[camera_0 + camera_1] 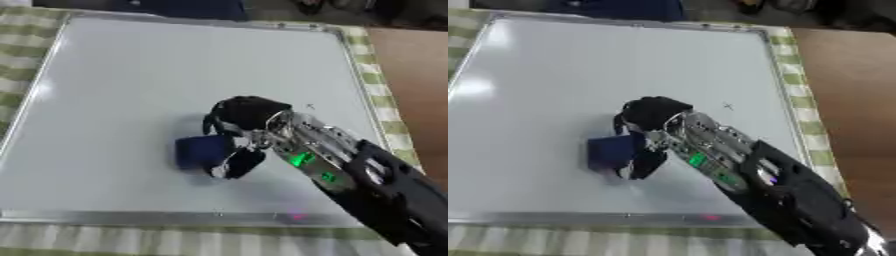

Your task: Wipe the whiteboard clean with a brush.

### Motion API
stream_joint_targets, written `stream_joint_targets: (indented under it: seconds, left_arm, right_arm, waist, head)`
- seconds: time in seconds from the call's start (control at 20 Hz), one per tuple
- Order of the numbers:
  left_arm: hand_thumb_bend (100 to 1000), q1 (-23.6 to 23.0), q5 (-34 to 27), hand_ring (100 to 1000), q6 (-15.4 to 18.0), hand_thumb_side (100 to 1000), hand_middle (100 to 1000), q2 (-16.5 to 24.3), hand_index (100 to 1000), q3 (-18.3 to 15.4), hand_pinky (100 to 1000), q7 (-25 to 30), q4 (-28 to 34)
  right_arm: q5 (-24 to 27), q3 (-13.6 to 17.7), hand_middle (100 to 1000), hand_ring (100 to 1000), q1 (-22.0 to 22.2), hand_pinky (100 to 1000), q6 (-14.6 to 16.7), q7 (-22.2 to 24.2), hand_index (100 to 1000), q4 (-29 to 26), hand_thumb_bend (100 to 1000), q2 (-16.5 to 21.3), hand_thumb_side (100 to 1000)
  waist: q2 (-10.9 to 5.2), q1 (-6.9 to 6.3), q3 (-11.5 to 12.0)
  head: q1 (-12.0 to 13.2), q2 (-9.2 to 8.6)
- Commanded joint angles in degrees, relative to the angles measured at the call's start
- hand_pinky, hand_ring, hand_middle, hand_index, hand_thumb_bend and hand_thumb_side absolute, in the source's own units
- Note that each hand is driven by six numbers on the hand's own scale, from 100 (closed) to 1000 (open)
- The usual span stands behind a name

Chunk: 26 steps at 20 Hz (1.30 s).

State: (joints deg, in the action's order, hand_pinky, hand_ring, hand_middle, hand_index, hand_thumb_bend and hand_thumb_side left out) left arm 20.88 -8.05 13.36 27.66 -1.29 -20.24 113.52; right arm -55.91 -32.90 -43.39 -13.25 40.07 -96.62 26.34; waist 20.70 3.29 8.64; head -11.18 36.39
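Note:
A large whiteboard with a silver frame lies flat on the table and fills most of both views. My right hand reaches in from the lower right and is curled round a dark blue brush block, which rests on the board's lower middle. Fingers sit above the block and the thumb below it. A tiny faint mark shows on the board to the right of the hand. My left hand shows in neither view.
A green and white checked cloth lies under the board and shows along its edges. Bare brown tabletop runs down the right side. Dark objects sit beyond the board's far edge.

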Motion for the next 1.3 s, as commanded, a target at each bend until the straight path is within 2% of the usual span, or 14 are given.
stream_joint_targets:
  seconds: [0.05,0.2,0.3,0.5,0.6,0.65,0.75,0.8,1.05,1.3]
  left_arm:
    - [345,0.83,-0.45,868,0.04,1000,856,0.66,892,-0.05,728,0.20,1.07]
    - [343,0.87,-0.53,868,0.00,1000,856,0.64,891,0.01,728,0.34,1.07]
    - [342,0.92,-0.56,867,0.00,1000,856,0.65,891,-0.01,728,0.39,1.07]
    - [340,0.91,-0.64,862,-0.05,1000,856,0.69,892,-0.01,715,0.43,1.07]
    - [339,0.96,-0.67,862,-0.07,1000,855,0.65,892,0.04,714,0.55,1.07]
    - [339,0.99,-0.69,862,-0.05,1000,855,0.66,892,0.07,714,0.63,1.07]
    - [338,1.01,-0.69,862,-0.02,1000,855,0.67,892,0.10,714,0.79,1.07]
    - [338,0.98,-0.70,862,-0.03,1000,855,0.69,892,0.09,714,0.84,1.07]
    - [337,0.90,-0.74,861,-0.06,1000,855,0.76,893,0.03,715,0.89,1.07]
    - [335,0.81,-0.76,861,-0.09,1000,856,0.81,893,0.02,714,1.01,1.07]
  right_arm:
    - [-0.14,0.31,599,872,-0.83,820,0.52,-1.04,788,0.65,337,0.05,476]
    - [0.15,0.19,607,875,-0.81,820,0.76,-1.31,790,1.14,329,-0.05,463]
    - [0.54,0.32,661,879,-0.72,822,0.76,-1.43,785,1.05,329,-0.05,459]
    - [0.68,1.02,720,880,-0.82,821,0.27,-2.61,653,-1.02,352,0.45,512]
    - [-0.55,1.22,741,885,-0.85,824,0.15,-3.70,642,-1.81,344,0.76,534]
    - [-1.28,1.24,750,887,-0.81,825,0.23,-4.14,665,-1.94,344,0.86,538]
    - [-2.12,1.24,769,895,-0.67,832,0.59,-4.42,783,-2.04,351,0.94,545]
    - [-2.24,1.24,774,898,-0.62,835,0.90,-4.23,809,-2.17,355,0.98,548]
    - [-2.35,2.09,784,902,-0.76,838,1.74,-2.74,815,-4.50,343,1.56,560]
    - [-2.24,2.99,790,904,-0.86,839,1.81,-1.57,784,-7.41,341,2.56,581]
  waist:
    - [-0.92,-0.31,0.16]
    - [-0.88,-0.29,0.28]
    - [-0.86,-0.29,0.34]
    - [-0.82,-0.22,0.17]
    - [-0.80,-0.16,0.08]
    - [-0.79,-0.14,0.05]
    - [-0.80,-0.11,0.03]
    - [-0.82,-0.10,0.03]
    - [-1.01,-0.04,-0.11]
    - [-1.15,0.02,-0.27]
  head:
    - [-0.18,-0.40]
    - [-0.25,-0.45]
    - [-0.20,-0.48]
    - [-0.01,-0.57]
    - [0.06,-0.79]
    - [0.09,-0.90]
    - [0.16,-1.05]
    - [0.19,-1.08]
    - [0.28,-1.12]
    - [0.32,-1.29]
